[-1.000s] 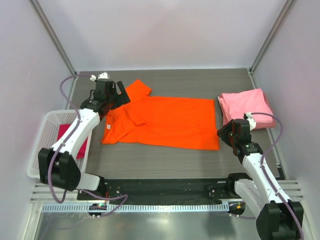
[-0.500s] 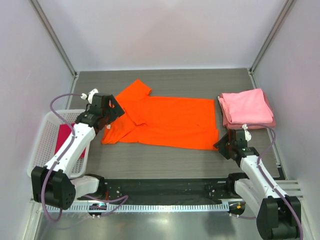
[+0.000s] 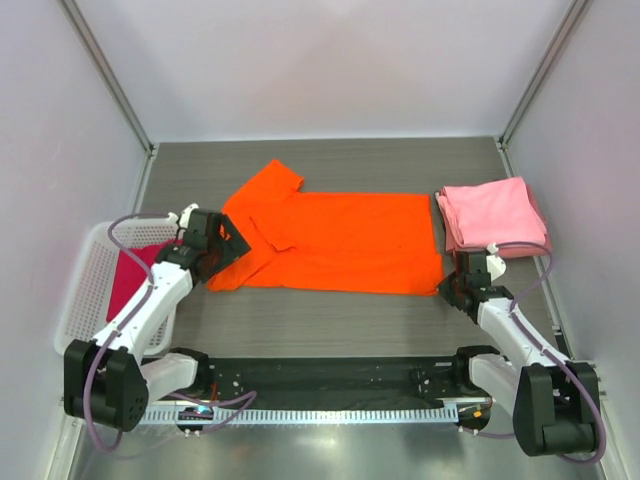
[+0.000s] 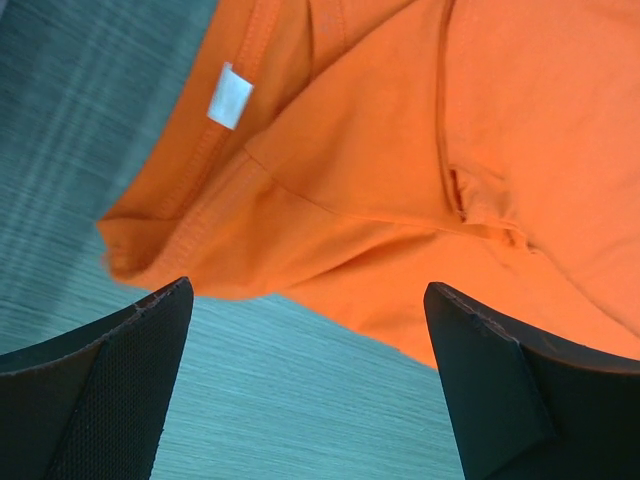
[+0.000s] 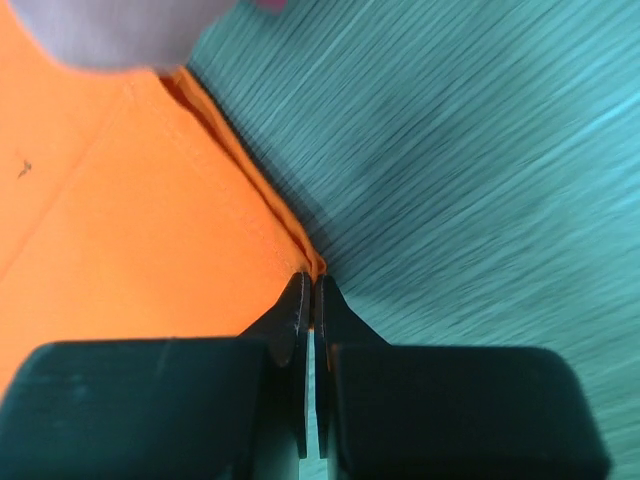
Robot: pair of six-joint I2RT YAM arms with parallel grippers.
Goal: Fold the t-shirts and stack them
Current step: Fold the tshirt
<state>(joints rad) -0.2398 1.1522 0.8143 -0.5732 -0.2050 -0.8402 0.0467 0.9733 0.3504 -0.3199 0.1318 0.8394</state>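
Two grippers work the orange t-shirt (image 3: 340, 240): right gripper (image 5: 308, 285) pinches its hem corner, left gripper (image 4: 308, 300) hovers, jaws spread wide, above the opposite edge.

Orange t-shirt (image 3: 340, 245): matt knit cloth, stitched hems, white label (image 4: 230, 96). Pink t-shirts (image 3: 492, 215): soft matt cloth. Worktop (image 3: 330, 320): grey wood-grain, matt. Basket (image 3: 85, 290): white lattice plastic. Left tool (image 4: 308, 292) pads (image 4: 130, 390): black, finely textured.

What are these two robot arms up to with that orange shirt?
They are folding t-shirts. The right gripper is pinched shut on the near right corner of the spread-out orange t-shirt. The left gripper hangs open at its near left edge. Folded pink t-shirts sit at the right; a magenta t-shirt lies in the white basket.
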